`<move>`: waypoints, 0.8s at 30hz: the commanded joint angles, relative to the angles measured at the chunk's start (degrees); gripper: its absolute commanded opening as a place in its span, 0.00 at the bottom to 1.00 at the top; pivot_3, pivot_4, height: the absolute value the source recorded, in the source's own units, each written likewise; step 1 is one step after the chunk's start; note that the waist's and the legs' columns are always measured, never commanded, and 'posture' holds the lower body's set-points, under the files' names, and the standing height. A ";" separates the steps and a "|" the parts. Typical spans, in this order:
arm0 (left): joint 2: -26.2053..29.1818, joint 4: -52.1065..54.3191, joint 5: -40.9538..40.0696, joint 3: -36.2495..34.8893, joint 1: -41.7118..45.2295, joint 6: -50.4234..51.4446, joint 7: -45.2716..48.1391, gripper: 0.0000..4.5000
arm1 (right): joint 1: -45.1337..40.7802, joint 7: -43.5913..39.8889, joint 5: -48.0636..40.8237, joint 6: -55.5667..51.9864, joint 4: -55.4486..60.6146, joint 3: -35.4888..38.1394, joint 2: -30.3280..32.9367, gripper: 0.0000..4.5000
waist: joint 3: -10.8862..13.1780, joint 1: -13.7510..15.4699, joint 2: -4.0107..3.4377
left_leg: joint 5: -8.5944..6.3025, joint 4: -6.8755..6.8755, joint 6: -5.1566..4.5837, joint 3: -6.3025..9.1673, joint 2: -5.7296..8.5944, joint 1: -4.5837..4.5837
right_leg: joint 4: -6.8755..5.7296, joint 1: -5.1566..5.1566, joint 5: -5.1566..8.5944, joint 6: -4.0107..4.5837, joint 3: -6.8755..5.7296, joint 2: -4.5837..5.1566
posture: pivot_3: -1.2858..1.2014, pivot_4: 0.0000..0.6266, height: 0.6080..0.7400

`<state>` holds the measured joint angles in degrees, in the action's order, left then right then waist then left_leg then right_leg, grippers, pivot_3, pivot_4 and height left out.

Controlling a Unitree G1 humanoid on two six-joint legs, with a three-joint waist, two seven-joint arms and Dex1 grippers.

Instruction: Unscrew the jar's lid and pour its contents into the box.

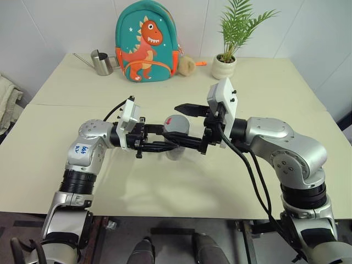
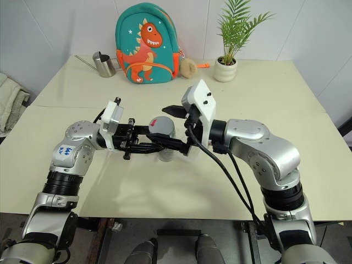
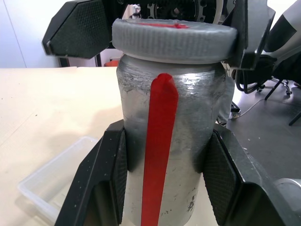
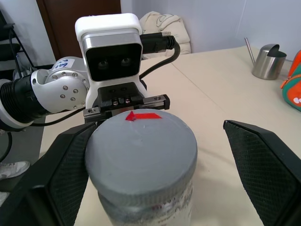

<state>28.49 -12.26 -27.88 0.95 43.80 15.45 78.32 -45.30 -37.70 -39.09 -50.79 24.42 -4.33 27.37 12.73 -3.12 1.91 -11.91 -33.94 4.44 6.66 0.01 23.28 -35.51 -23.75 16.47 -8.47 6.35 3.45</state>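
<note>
Jar (image 1: 177, 132) sits mid-table (image 1: 264, 181), held above the surface between the left gripper (image 1: 168, 144) on its left and the right gripper (image 1: 190, 127) on its right, lid (image 4: 140, 143) on it facing up. Box (image 3: 61, 175) lies on the table under the jar. Along the back edge, left to right: watering can (image 1: 102, 62), backpack (image 1: 146, 41), plant (image 1: 224, 66).

Jar, lid and box: current condition

Clear cylindrical jar with red label stripe (image 3: 162, 141) is held upright above the table, flat grey ribbed screw lid (image 4: 140, 143) seated on it; shallow clear plastic box (image 3: 56, 181) lies below; contents apparently not discernible.
</note>
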 commanded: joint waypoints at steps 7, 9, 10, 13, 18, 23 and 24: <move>0.67 0.39 -0.38 -0.69 0.40 -0.92 0.90 0.41 | 0.97 1.05 -0.85 -0.35 2.29 3.76 3.08 1.00 | 0.00 0.01 0.00 | 0.00 0.00 0.00 0.00 0.00 0.00 | 0.00 0.00 0.00 0.00 0.00 0.00 | 0.52 0.24 1.00; 0.56 0.16 -0.31 -0.64 0.60 -1.01 0.87 0.41 | 1.01 0.98 -1.01 -0.32 2.34 3.77 3.43 1.00 | 0.00 0.01 0.00 | 0.00 0.00 0.00 0.00 0.00 0.00 | 0.00 0.00 0.00 0.00 0.00 0.00 | 0.52 0.24 1.00; 0.52 0.09 -0.30 -0.63 0.67 -1.04 0.85 0.41 | 1.04 1.00 -1.11 -0.29 2.37 3.73 3.57 1.00 | 0.00 0.02 0.00 | 0.00 0.00 0.00 0.00 0.00 0.00 | 0.00 0.00 0.00 0.00 0.00 0.00 | 0.52 0.24 1.00; 0.47 -0.30 -0.19 -0.58 0.90 -1.25 0.88 0.41 | 1.12 0.90 -1.47 -0.24 2.48 3.66 3.92 1.00 | 0.00 0.02 0.00 | 0.00 0.00 0.00 0.00 0.00 0.00 | 0.00 0.00 0.00 0.00 0.00 0.00 | 0.52 0.24 1.00; 0.53 -0.88 -0.02 -0.55 1.16 -1.63 0.95 0.41 | 1.66 0.40 -2.93 -0.56 3.60 4.00 4.71 1.00 | 0.00 0.06 0.00 | 0.00 0.00 0.00 0.00 0.00 0.00 | 0.01 0.00 0.00 0.00 0.00 0.00 | 0.52 0.24 1.00; 0.38 -1.33 0.05 -0.46 1.53 -1.88 0.89 0.41 | 1.83 0.24 -3.52 -0.71 3.98 3.75 5.29 1.00 | 0.00 0.06 0.00 | 0.00 0.00 0.00 0.00 0.00 0.00 | 0.00 0.00 0.00 0.00 0.00 0.00 | 0.52 0.24 1.00; 0.35 -1.38 0.05 -0.45 1.57 -1.90 0.86 0.41 | 1.87 0.16 -3.61 -0.74 4.10 3.71 5.37 1.00 | 0.00 0.07 0.00 | 0.00 0.00 0.00 0.00 0.00 0.00 | 0.00 0.00 0.00 0.00 0.00 0.00 | 0.52 0.24 1.00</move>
<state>28.50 -14.35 -27.67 0.98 43.95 14.39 78.57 -43.44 -37.72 -42.14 -51.69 26.63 -2.49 32.01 12.73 -3.05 1.91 -11.91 -33.94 4.44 6.67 0.01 23.28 -35.51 -23.75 16.47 -8.47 6.35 3.45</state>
